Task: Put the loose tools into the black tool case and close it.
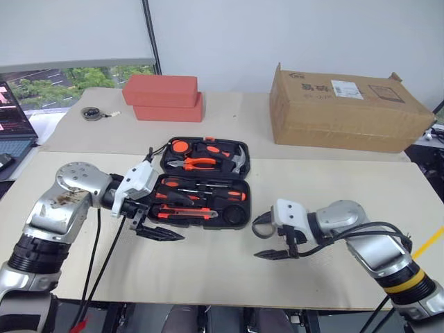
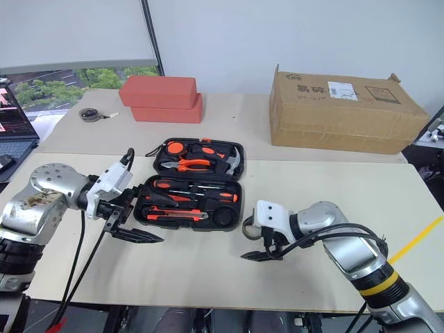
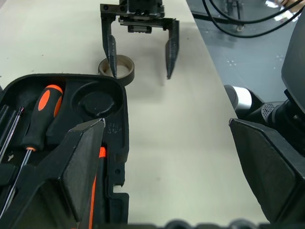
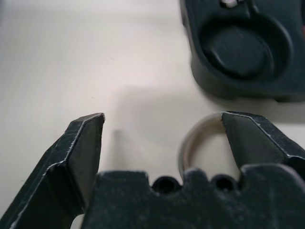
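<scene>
Tape ring (image 3: 117,67) lies on table just beside open black tool case (image 1: 239,187), near its round slot. Right gripper (image 1: 277,248) spread, one finger inside ring, grasping nothing. Left gripper (image 1: 154,229) released, empty. Risk: closing fingers nudge ring, which skids or rolls off; case cannot close with ring left out.

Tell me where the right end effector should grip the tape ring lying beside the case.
The tape ring lies flat on the table, hole up, close to the black tool case. Probably best from above: one finger inside the hole, one outside, pinching the wall on the side away from the case. The right end effector is open there.
</scene>
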`<state>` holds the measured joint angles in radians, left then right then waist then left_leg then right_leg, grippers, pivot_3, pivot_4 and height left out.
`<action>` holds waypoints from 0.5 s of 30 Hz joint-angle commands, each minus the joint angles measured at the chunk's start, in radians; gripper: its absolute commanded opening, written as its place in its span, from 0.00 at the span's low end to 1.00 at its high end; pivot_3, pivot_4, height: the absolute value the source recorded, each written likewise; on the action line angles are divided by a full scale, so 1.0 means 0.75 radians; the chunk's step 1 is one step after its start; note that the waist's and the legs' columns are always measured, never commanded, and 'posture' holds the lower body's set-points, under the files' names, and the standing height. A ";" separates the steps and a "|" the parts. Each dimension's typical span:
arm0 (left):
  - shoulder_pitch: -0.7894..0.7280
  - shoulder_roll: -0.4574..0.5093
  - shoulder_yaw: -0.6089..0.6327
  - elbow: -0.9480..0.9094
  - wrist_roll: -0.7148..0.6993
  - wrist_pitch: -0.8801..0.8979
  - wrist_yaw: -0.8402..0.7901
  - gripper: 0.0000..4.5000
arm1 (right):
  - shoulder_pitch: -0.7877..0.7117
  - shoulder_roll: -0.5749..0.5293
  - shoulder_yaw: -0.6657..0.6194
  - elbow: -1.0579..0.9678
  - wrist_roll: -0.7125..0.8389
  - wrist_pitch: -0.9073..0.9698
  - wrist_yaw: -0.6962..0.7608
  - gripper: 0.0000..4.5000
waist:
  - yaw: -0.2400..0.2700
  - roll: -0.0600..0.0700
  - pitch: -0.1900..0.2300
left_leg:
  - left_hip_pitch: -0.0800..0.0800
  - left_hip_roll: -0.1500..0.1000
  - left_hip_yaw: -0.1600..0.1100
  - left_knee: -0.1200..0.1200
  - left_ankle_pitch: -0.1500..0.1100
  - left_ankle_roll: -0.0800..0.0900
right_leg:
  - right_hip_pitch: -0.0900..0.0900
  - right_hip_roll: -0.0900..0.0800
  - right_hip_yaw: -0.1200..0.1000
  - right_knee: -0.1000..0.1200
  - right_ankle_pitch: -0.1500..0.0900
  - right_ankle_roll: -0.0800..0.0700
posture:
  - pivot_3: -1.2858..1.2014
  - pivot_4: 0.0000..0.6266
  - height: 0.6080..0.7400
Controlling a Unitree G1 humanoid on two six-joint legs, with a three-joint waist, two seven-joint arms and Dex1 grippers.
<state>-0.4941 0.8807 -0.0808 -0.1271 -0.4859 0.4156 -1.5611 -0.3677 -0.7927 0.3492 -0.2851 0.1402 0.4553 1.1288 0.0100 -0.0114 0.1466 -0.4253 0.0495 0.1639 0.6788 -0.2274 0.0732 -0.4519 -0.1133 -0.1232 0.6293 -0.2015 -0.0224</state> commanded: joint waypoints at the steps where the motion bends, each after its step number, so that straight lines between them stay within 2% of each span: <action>1: 0.015 0.024 0.040 -0.071 -0.039 0.015 0.016 1.00 | -0.022 0.009 -0.006 -0.001 -0.022 -0.003 -0.018 0.72 | 0.001 0.000 0.000 | 0.000 0.000 0.000 0.000 0.001 0.001 | 0.000 0.000 0.000 0.000 0.000 0.001 | 0.52 0.24 0.79; 10: 0.029 0.030 0.040 -0.092 -0.059 0.014 0.034 1.00 | -0.029 0.017 -0.020 -0.006 -0.026 0.004 -0.013 0.01 | 0.001 0.000 0.000 | 0.000 0.000 0.001 -0.001 0.007 -0.004 | 0.000 0.001 0.000 0.000 0.003 0.005 | 0.52 0.24 0.79; 15: 0.055 0.033 0.053 -0.124 -0.073 0.021 0.057 1.00 | -0.054 -0.016 -0.038 -0.018 -0.037 0.019 -0.007 0.01 | 0.001 0.000 0.000 | 0.000 0.000 0.000 0.000 0.002 0.001 | 0.000 0.001 0.000 0.000 0.003 0.005 | 0.52 0.24 0.79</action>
<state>-0.4552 0.8969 -0.0773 -0.1882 -0.5173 0.4240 -1.5321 -0.3807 -0.7842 0.3498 -0.2696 0.1178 0.4588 1.1182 0.0108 -0.0114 0.1466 -0.4254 0.0495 0.1641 0.6785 -0.2256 0.0740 -0.4521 -0.1126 -0.1231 0.6295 -0.1991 -0.0186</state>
